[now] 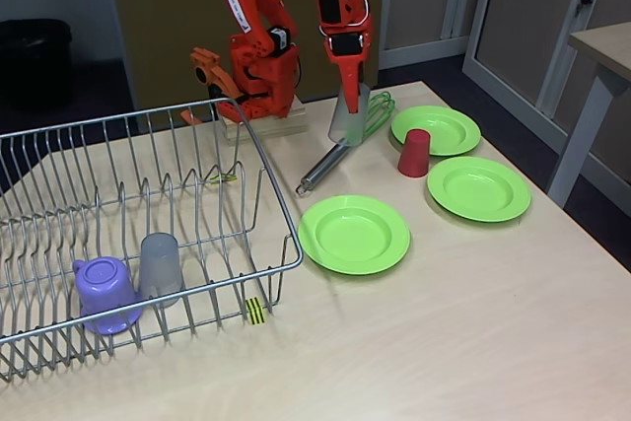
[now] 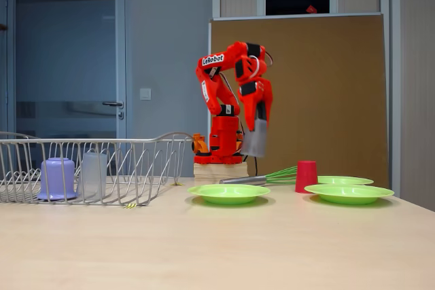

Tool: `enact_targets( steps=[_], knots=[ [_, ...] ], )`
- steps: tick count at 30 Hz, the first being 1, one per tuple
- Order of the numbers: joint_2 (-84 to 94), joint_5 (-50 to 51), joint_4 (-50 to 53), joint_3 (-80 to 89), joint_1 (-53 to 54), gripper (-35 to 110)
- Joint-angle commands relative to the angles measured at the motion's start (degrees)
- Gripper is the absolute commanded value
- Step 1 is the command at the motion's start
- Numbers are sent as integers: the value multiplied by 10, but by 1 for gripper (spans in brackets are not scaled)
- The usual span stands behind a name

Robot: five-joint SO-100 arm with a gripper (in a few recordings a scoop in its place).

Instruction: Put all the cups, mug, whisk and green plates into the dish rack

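1. My pincer (image 1: 351, 105) is clamped on a translucent grey plastic tumbler (image 1: 348, 117), which hangs upside down clear of the pale wooden table (image 1: 473, 322); in the side-on fixed view the same tumbler (image 2: 255, 139) hangs well above the tabletop, held by my pincer (image 2: 258, 123).
2. Right below the tumbler, toward 6 o'clock, lies the whisk with bright green wire loops and a silver tube handle (image 1: 340, 150), its handle pointing to 7 o'clock. The tumbler hides part of it.
3. At 4 o'clock from my pincer stands the short red plastic cup (image 1: 414, 153), upside down, beside the farthest round lime-green plastic plate (image 1: 449, 127).
4. A second lime-green plate (image 1: 478, 187) lies at 4 o'clock beyond the cup, and a third lime-green plate (image 1: 354, 234) at 6 o'clock, well apart from me.
5. The large silver wire dish rack (image 1: 281, 214) sits at 8 o'clock. It holds a lilac-purple plastic mug (image 1: 104, 293) and a second translucent grey tumbler (image 1: 160, 265), both upside down and just beside each other.
6. The rack's left end is cut off by the frame edge. My red fingertip shows plainly against the tumbler.
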Motion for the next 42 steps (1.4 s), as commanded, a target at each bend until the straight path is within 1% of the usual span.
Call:
enact_targets(
  steps=[1, 6, 9, 13, 16, 19, 24, 30, 42],
  knots=[
    [-8, -179, 66, -110, 122, 11],
    [-121, -452, 115, -312, 312, 10],
    [-202, -570, 136, -437, 395, 10],
    [-316, -687, 134, -554, 494, 10],
    [-407, -744, 102, -606, 538, 9],
    [-492, -766, 85, -642, 560, 9],
    [-599, -773, 80, -694, 568, 9],
    [-694, -777, 93, -758, 577, 9],
    [-894, -803, 126, -962, 597, 10]
  ],
)
